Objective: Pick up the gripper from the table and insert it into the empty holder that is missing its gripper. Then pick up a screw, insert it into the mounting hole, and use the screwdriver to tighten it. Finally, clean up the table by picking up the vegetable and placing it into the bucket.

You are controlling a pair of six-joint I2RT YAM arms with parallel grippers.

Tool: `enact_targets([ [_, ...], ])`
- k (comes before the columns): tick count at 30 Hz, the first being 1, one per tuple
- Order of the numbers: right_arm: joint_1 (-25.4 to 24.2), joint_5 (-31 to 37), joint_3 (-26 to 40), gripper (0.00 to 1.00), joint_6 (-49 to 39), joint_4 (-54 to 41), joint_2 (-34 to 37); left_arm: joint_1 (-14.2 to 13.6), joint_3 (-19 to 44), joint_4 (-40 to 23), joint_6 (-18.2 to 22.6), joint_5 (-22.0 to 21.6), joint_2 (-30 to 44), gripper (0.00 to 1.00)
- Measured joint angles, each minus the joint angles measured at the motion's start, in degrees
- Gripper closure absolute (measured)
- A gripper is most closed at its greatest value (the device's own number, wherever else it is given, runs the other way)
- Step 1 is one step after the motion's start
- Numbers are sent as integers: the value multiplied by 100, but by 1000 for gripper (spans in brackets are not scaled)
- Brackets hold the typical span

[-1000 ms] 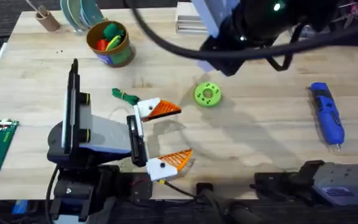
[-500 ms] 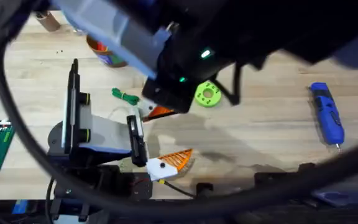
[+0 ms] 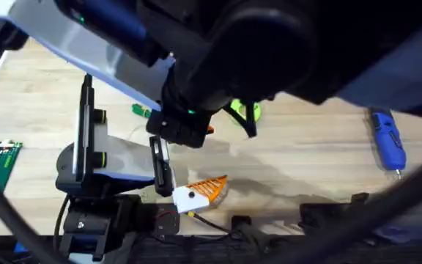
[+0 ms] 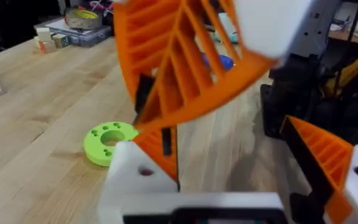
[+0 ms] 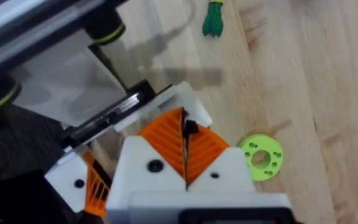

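Pale planks of the table (image 3: 299, 161) lie under the right gripper (image 5: 185, 134), whose pads are pressed together, apparently on a screw (image 5: 189, 127), its dark end pointing along them at the holder (image 5: 188, 96) just beyond. The left gripper (image 4: 229, 155) gapes empty. A second ago the right arm hung far off.

White mounts (image 5: 166, 171) — orange ribbed pads (image 4: 179, 68)
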Motion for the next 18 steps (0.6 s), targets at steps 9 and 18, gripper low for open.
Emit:
enact_targets([
  [9,0,-3,0,994,-2,-5,181,0,0,0,0,0,0,8],
  [18,0,74,0,994,-2,-11,190,0,0,0,0,2,-2,8],
])
